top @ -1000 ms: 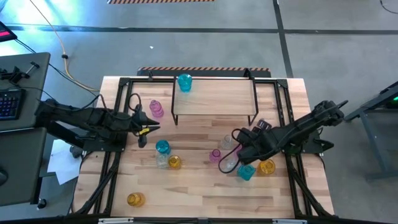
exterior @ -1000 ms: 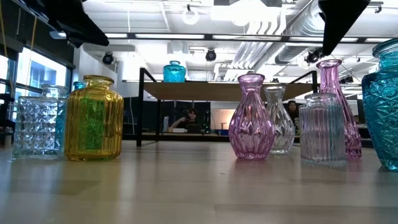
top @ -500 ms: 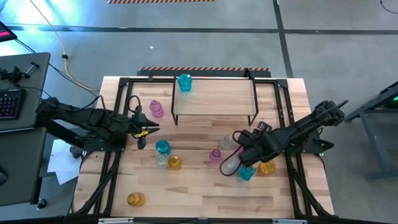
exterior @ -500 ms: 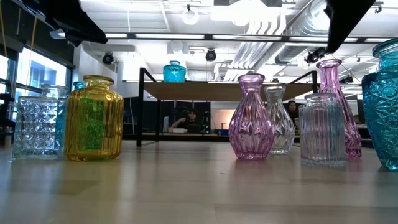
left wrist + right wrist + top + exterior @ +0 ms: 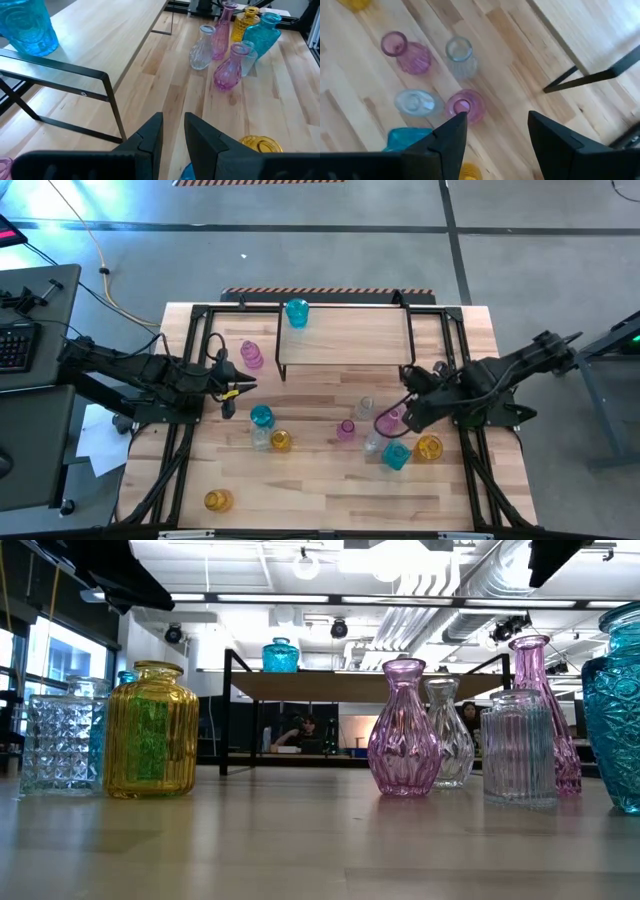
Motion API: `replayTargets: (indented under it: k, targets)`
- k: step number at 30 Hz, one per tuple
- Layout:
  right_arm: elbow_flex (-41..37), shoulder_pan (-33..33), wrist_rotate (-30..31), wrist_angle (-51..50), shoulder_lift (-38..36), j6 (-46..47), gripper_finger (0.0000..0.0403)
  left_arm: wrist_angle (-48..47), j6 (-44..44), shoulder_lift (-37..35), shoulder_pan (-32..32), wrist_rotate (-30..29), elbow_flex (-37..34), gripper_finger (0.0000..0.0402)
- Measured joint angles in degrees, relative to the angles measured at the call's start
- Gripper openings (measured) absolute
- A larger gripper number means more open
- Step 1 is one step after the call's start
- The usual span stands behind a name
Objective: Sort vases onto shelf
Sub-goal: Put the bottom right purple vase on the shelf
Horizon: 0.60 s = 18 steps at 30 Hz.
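Vases stood mostly on the table, and only one teal vase was on the shelf, at its back left corner. The others were in groups: a pink one beside the shelf's left legs, a teal, a clear and an amber one in the middle left, one amber vase alone near the front, and a cluster on the right with a tall pink vase, a clear ribbed one, a teal bottle and an amber one.

The right gripper had moved. A second earlier it hung well above the back and middle of the right cluster, and half a second earlier it was nearly the same. At this moment the arm was pulled back toward its base and up, so the gripper hovered above the tall pink vase. Its fingers were wide apart and held nothing. I judged that it had lifted away to line up again on one vase, perhaps the tall pink one, and no grasp was begun.

The vases had not shifted in that second.

The left gripper waited in the same place near the shelf's left side. Its fingers were nearly together, with a narrow gap, and empty.
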Motion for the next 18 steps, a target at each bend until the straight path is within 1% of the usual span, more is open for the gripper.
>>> replayTargets:
  k: [3, 7, 10, 14, 18]
  targets:
    - [-4.74, -2.12, -2.84, 3.57, -1.88, -2.53, 0.0193, 0.28, 0.00, 0.00, 0.00, -0.02, 0.00, 0.0072]
    - [-14.07, -4.72, -7.55, 12.01, -7.25, -3.85, 0.0193, 0.42, -0.02, 0.00, 0.00, -0.04, 0.00, 0.0072]
    - [-18.75, -5.56, -8.55, 18.95, -11.31, -3.97, 0.0193, 0.42, -0.04, 0.00, 0.00, -0.04, 0.01, 0.0072]
    - [-22.02, -5.76, -8.64, 21.18, -13.81, -3.36, 0.0193, 0.42, -0.07, 0.00, 0.00, -0.12, 0.02, 0.0072]
    - [-22.91, -6.02, -9.69, 21.40, -12.96, -3.25, 0.0193, 0.42, -0.09, 0.00, 0.02, -0.78, 0.02, 0.0072]
